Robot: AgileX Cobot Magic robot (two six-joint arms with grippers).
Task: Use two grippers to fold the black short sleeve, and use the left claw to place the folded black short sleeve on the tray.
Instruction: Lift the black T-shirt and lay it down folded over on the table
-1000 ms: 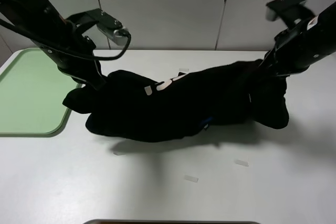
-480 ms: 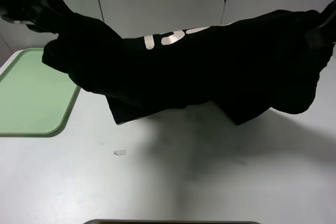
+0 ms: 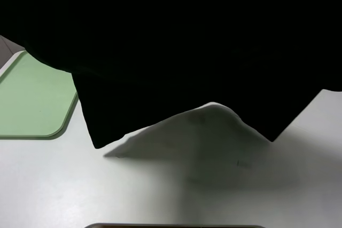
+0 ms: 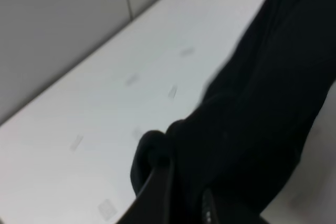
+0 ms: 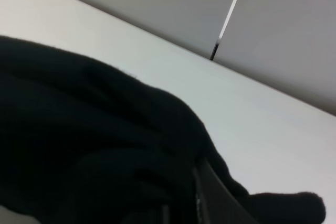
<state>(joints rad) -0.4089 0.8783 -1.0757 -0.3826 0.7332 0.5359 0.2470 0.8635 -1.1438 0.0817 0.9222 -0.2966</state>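
The black short sleeve (image 3: 176, 41) hangs lifted high above the table and fills the whole upper part of the exterior view. Its lower edge dangles in two points over the white tabletop. Both arms and grippers are hidden behind it there. In the left wrist view, the left claw (image 4: 181, 198) is shut on a bunched edge of the shirt (image 4: 262, 103), which stretches away from it. My right gripper (image 5: 184, 203) is likewise shut on a fold of the cloth (image 5: 79, 129). The light green tray (image 3: 32, 100) lies flat at the table's left edge and holds nothing.
The white table (image 3: 160, 185) lies under the shirt, darkened by its shadow. Small clear tape strips (image 4: 172, 92) are stuck to the tabletop. A grey panelled wall (image 5: 157, 9) stands behind the table. A dark edge (image 3: 171, 226) shows at the front.
Both grippers have raised the shirt from the tabletop up toward the camera. It was draped low between the arms; now it covers them and the lettering no longer shows.
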